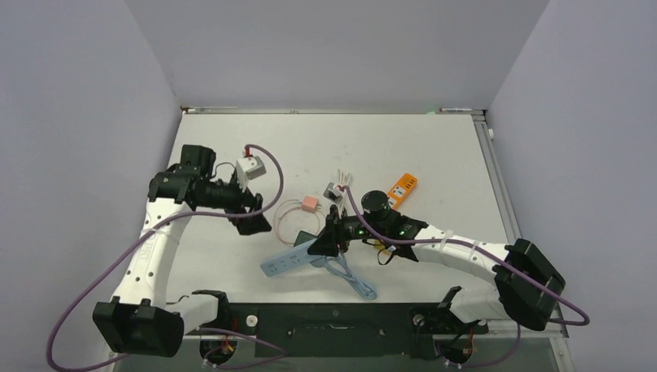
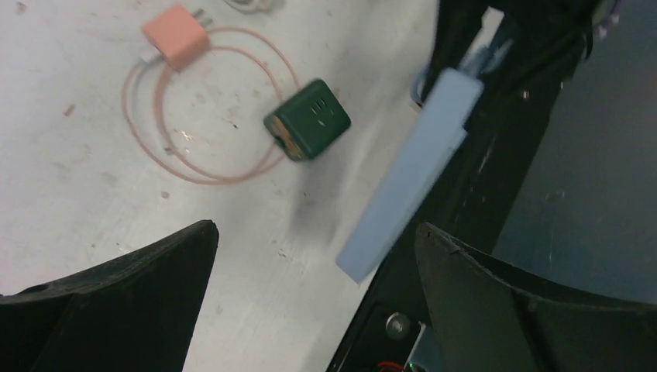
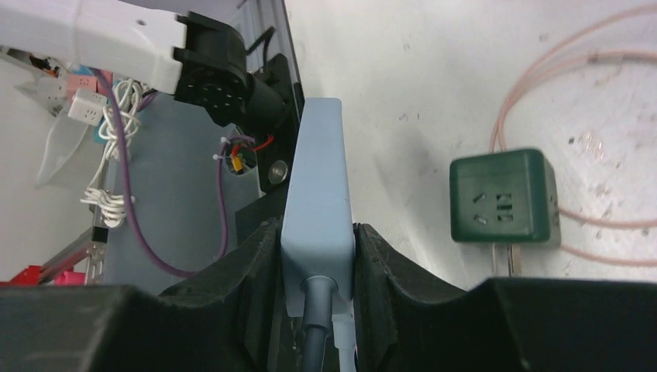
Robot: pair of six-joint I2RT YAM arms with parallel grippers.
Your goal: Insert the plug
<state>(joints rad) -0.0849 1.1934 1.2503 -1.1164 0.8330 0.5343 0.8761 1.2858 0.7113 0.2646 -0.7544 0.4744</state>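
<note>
A light blue power strip (image 3: 318, 178) is clamped at its cable end by my right gripper (image 3: 316, 246), which is shut on it; its grey cable (image 3: 316, 325) runs back between the fingers. In the top view the strip (image 1: 288, 261) lies near the table's front edge, with the right gripper (image 1: 329, 242) at its right end. A green cube plug (image 3: 503, 196) rests on the table just right of the strip, its outlet holes toward my camera. My left gripper (image 2: 314, 232) hovers open and empty above the table, with the green cube (image 2: 307, 118) and the strip (image 2: 411, 174) ahead of it.
A pink charger (image 1: 310, 203) with its looped pink cable (image 1: 288, 221) lies beside the green cube. An orange power strip (image 1: 403, 188) and a white adapter (image 1: 250, 165) sit farther back. The black base rail (image 1: 333, 319) borders the front edge.
</note>
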